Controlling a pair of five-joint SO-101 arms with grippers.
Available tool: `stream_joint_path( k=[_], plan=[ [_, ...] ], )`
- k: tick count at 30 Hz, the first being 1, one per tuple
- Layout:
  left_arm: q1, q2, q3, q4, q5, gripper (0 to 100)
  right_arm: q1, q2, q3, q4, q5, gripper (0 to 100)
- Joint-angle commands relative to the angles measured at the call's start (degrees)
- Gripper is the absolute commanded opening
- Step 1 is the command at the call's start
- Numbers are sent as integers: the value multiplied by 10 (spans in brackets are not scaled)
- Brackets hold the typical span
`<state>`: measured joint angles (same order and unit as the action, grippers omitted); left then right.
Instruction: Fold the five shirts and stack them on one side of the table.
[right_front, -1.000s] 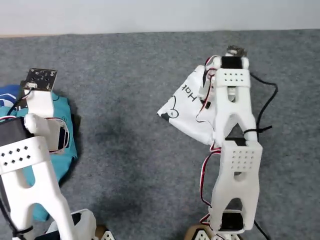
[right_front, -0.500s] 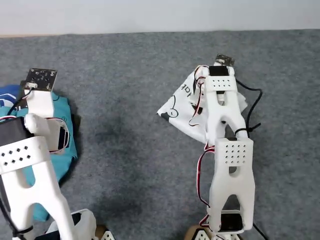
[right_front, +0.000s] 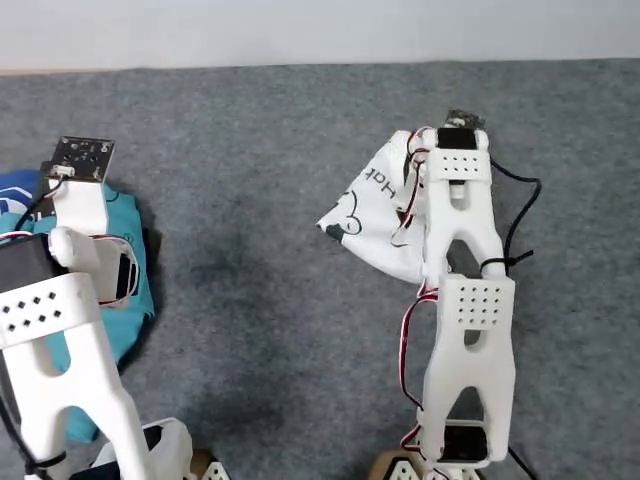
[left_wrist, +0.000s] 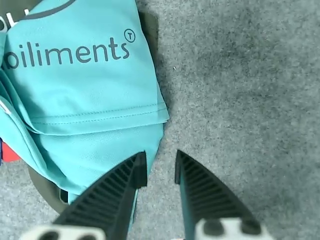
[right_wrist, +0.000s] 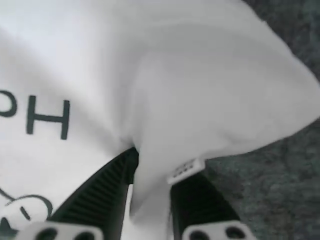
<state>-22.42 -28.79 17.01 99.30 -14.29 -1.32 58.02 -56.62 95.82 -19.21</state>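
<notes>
A white shirt (right_front: 368, 212) with black print lies crumpled right of the table's middle. My right arm (right_front: 462, 240) stretches over it, and my right gripper (right_wrist: 156, 165) is shut on a fold of the white shirt (right_wrist: 200, 75) near a small sewn label. At the left edge a folded teal shirt (right_front: 137, 290) with dark lettering tops a pile, with a blue shirt (right_front: 14, 186) showing behind it. My left gripper (left_wrist: 159, 167) hovers just off the corner of the teal shirt (left_wrist: 85, 100), slightly open, with nothing between its fingers.
The grey felt table (right_front: 250, 150) runs bare between the two arms and along the far side, up to a pale wall. A dark garment edge (left_wrist: 46, 189) sticks out under the teal shirt. The arm bases stand at the near edge.
My right arm came down onto the white shirt and closed its gripper on it, and the cloth shifted and bunched a little. The left arm and the pile stayed put.
</notes>
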Motion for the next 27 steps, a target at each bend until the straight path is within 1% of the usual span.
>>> stream_joint_path(
  k=[1, 6, 10, 18, 23, 27],
  plan=[
    [-2, -6, -2, 10, -8, 97, 38, -12, -97, 73, 105, 10],
    [-2, -6, -2, 10, -8, 97, 118, -50, -111, 71, 253, 9],
    [-2, -6, -2, 10, -8, 97, 184, -68, -109, 71, 333, 9],
    [-2, -7, -2, 3, -6, 97, 324, -67, -109, 70, 466, 9],
    [-2, -7, -2, 3, -5, 97, 378, -56, -111, 69, 519, 9],
    [-1, -7, -2, 3, -5, 97, 400, -30, -113, 62, 562, 13]
  ],
)
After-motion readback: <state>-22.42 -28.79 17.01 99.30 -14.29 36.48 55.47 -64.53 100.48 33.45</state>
